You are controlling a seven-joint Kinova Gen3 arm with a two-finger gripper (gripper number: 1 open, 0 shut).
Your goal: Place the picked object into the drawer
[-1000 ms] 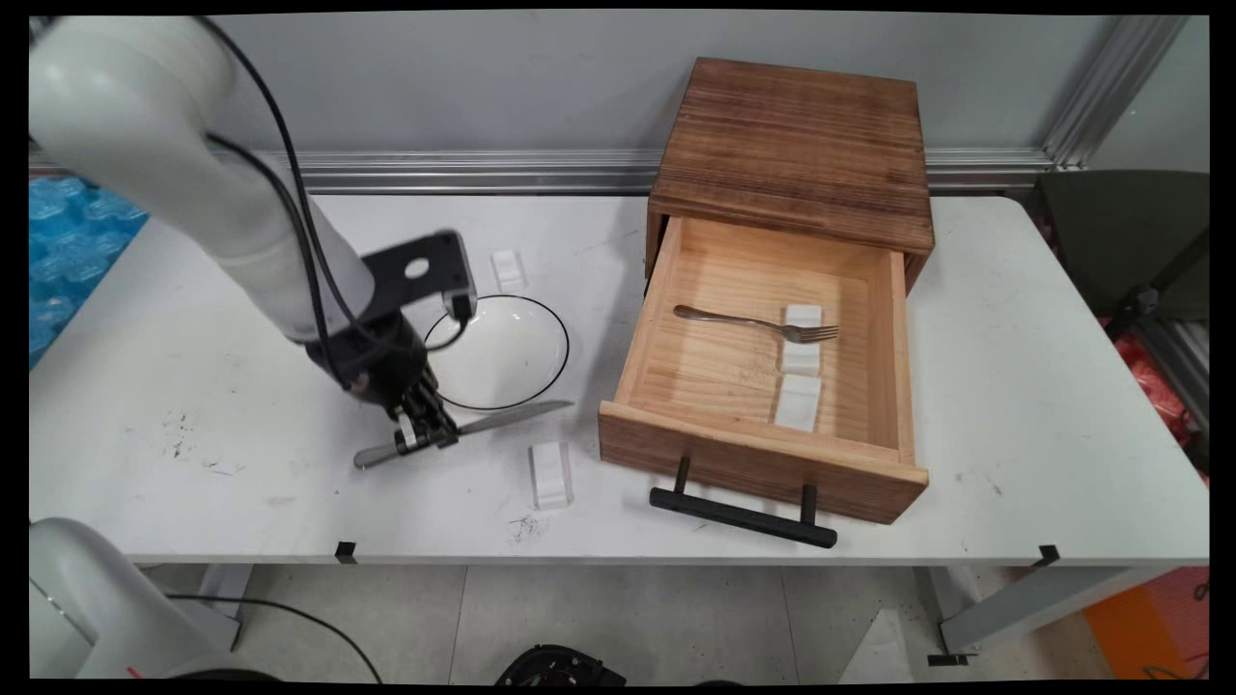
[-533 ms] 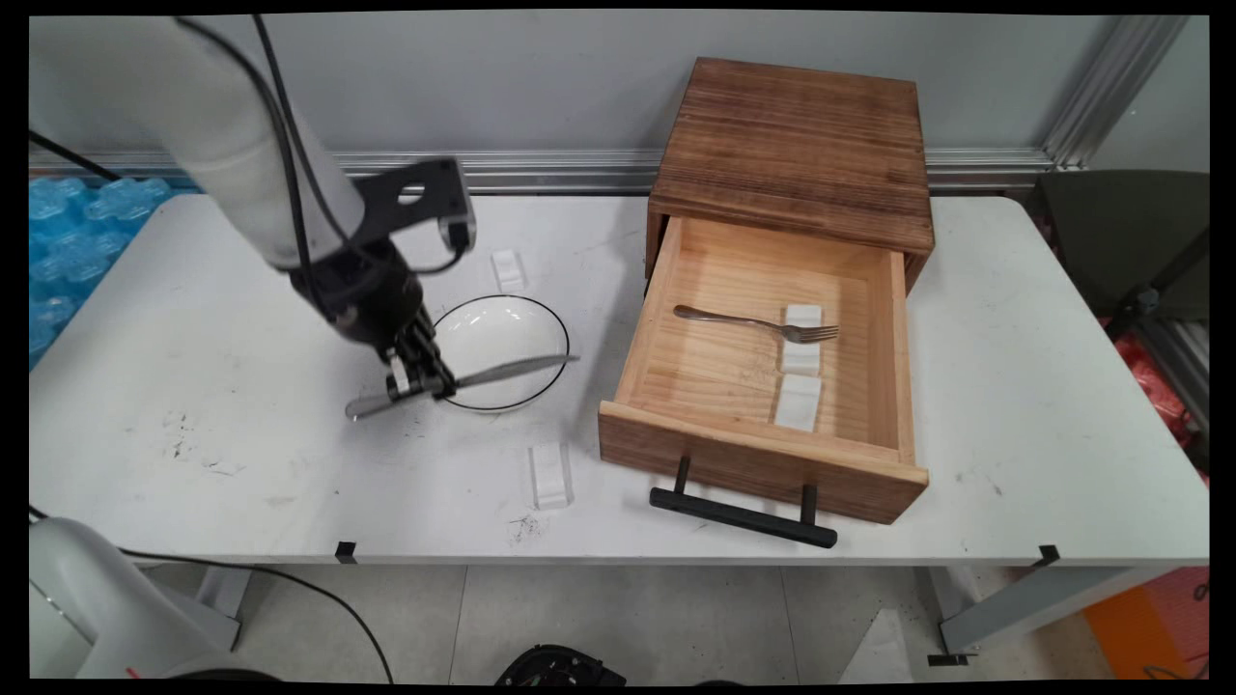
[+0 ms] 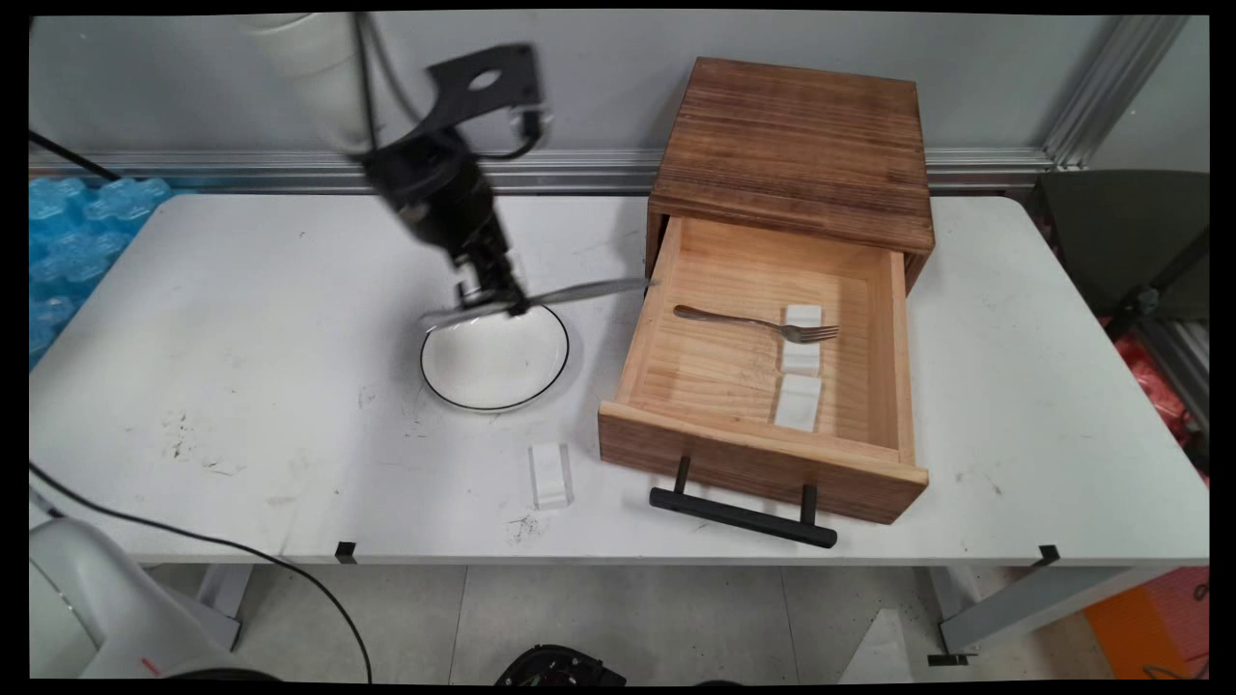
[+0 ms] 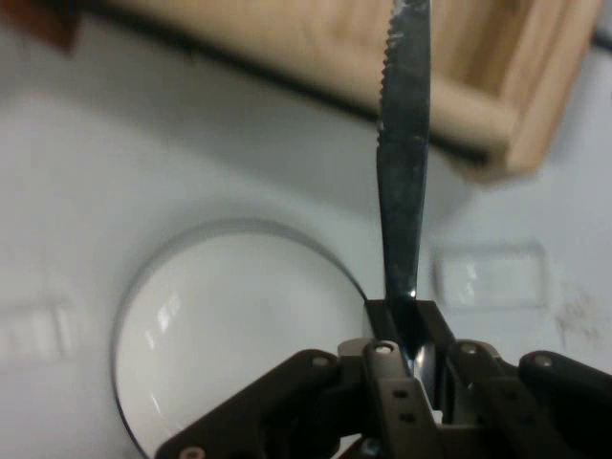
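Gripper clenched on knife, held above plate. Blade tip sits near drawer wall; it could strike it or twist loose.

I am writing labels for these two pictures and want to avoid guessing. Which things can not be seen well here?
- Knife handle: hidden in the hand view by the gripper; blurred in the main view.
- Knife tip: cut off by the top edge in the hand view.
- Small white block behind the plate: mostly hidden by the gripper in the main view.
- Drawer back: hidden under the wooden cabinet top, main view.
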